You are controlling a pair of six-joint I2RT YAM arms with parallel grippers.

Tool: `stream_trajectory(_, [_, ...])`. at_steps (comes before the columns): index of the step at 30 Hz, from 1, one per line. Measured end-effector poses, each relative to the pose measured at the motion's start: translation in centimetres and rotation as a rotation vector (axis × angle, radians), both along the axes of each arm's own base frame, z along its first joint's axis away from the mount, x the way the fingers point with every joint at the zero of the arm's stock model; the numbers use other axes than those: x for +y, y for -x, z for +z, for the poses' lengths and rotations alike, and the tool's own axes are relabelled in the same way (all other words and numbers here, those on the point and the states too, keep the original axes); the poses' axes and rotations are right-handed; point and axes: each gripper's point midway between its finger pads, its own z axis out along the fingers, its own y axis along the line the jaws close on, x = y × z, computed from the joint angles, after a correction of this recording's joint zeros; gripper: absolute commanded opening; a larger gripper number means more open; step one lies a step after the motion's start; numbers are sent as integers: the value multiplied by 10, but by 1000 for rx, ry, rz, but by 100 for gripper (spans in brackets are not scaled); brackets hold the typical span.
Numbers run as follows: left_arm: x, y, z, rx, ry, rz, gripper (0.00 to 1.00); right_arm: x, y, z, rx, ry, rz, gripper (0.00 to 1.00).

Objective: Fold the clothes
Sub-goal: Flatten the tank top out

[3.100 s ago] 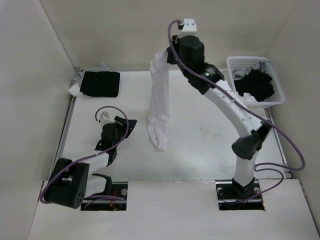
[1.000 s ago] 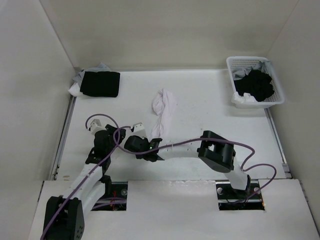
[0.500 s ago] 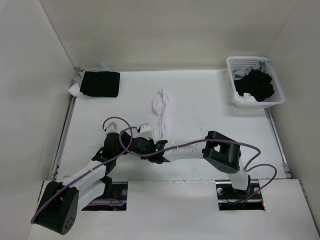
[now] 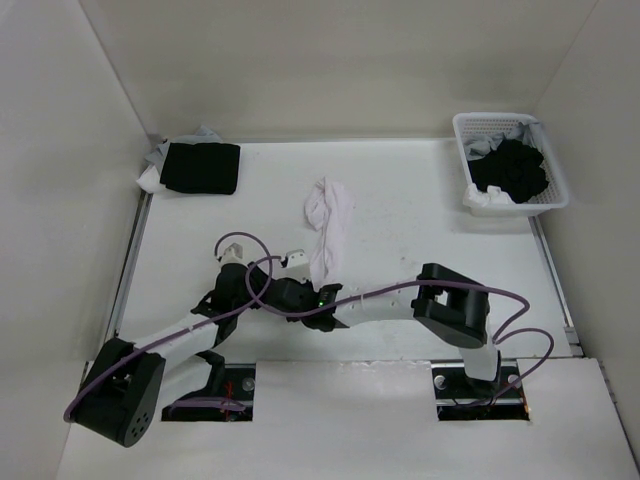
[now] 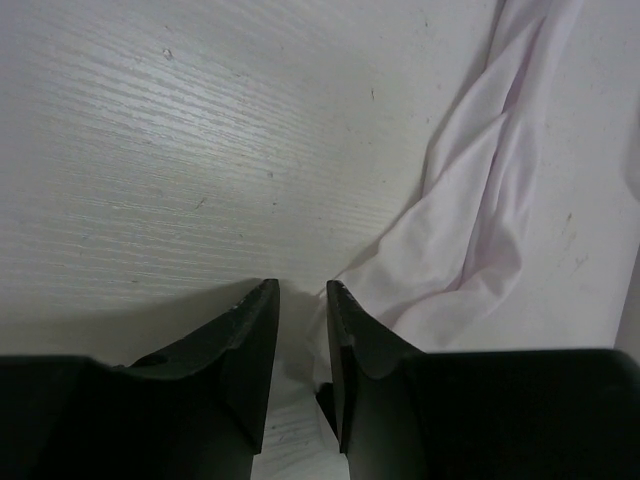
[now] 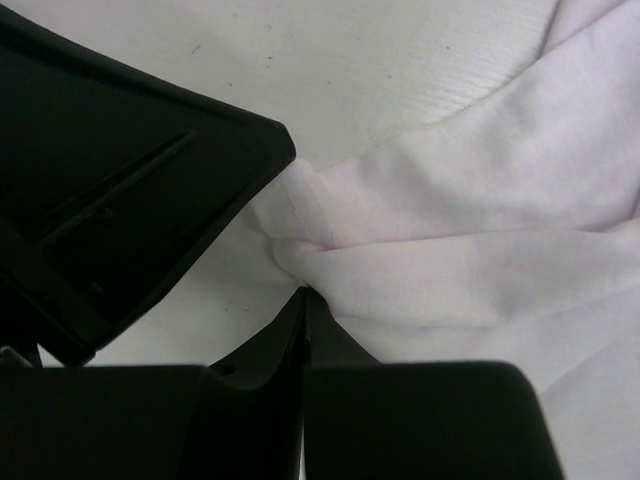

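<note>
The white garment (image 4: 327, 225) lies crumpled in a strip running near to far in the middle of the table (image 4: 440, 230). Its near end is pinched in the clenched right gripper (image 6: 303, 300). The left gripper (image 5: 302, 290), its fingers narrowly parted, sits just left of that end.

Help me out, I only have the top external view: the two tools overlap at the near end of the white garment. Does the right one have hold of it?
Observer: Yes. The right wrist view shows the right tool shut, with a puckered edge of the white garment gathered into its tips.
Operator: And the left tool?
Observer: In the left wrist view the left tool stands narrowly open, with bare table showing in the gap.
Operator: Is it touching the cloth?
Observer: The garment's edge lies right beside one finger; whether they touch, I cannot tell.
</note>
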Motion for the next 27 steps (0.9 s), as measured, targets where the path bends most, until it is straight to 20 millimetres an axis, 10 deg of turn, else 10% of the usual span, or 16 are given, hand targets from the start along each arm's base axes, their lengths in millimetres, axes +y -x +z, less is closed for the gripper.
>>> stream_trajectory(19, [-17,2,17,-35,72,-39,1,-4,2,5,-5,-38,-7,0])
stream_trajectory(27, [10,-18,45,-126,117,82,0,-27,20,69,-61,-181,2,0])
